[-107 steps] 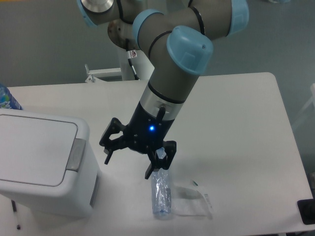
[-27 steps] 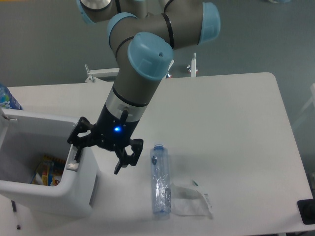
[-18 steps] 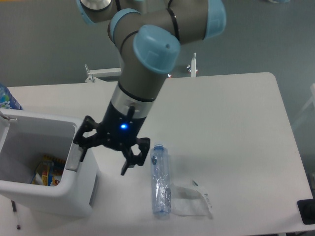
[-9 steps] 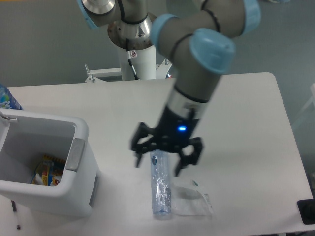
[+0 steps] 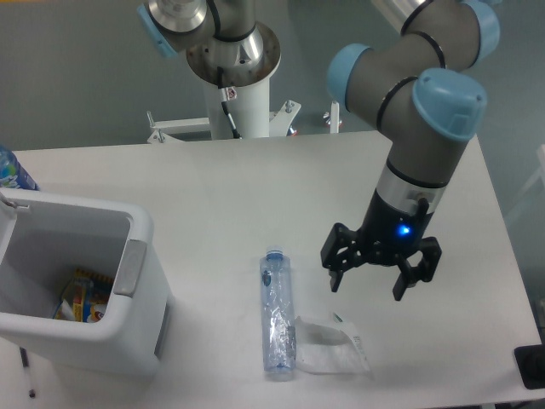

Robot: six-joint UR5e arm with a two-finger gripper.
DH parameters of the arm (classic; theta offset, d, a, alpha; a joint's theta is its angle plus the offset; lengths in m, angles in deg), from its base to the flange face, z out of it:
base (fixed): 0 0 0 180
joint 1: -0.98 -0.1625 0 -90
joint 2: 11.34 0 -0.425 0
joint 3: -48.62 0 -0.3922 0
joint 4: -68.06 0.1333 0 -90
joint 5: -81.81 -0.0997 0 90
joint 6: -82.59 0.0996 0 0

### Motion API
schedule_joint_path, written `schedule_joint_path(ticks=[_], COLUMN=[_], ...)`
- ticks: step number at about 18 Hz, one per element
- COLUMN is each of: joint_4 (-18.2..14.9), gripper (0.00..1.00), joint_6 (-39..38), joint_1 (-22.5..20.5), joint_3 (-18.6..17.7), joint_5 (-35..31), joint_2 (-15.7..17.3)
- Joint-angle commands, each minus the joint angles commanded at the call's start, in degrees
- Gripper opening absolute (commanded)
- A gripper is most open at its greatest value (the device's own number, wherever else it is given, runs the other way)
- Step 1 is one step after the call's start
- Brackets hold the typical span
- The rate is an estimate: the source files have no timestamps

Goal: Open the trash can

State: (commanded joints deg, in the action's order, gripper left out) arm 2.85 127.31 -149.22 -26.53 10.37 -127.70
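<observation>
The black two-finger gripper [image 5: 381,274] of the grey-and-blue robot arm [image 5: 415,149] hangs above the right half of the white table [image 5: 255,187], its jaws spread wide and holding nothing. Just to its left and slightly nearer the camera, a clear crumpled plastic bottle with a blue cap [image 5: 277,311] lies on its side, a transparent plastic wrapper [image 5: 330,347] touching its lower end. Well apart, at the table's left edge, the large boxy white plastic trash can [image 5: 81,294] stands with its top open, colourful packaging visible inside and its grey push-tab [image 5: 128,267] on the right rim. The task looks complete; the chief risk now appears to be a low sweep leftward, which could clip the light bottle and send it rolling, or a knock to the bin's rim that shifts it.
</observation>
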Motion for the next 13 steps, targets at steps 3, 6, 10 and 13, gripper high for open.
schedule_joint_path(ticks=[3, 6, 10, 13], joint_4=[-0.3, 0.2, -0.1, 0.2], gripper=[1.00, 1.00, 1.00, 1.00], joint_6=[8.7, 15.6, 25.8, 26.4], joint_1=[-0.1, -0.1, -0.1, 0.1], joint_3=[-0.5, -0.5, -1.2, -2.1], joint_5=[-6.4, -9.4, -13.3, -15.1], joint_2=[-0.6, -1.4, -1.8, -1.7])
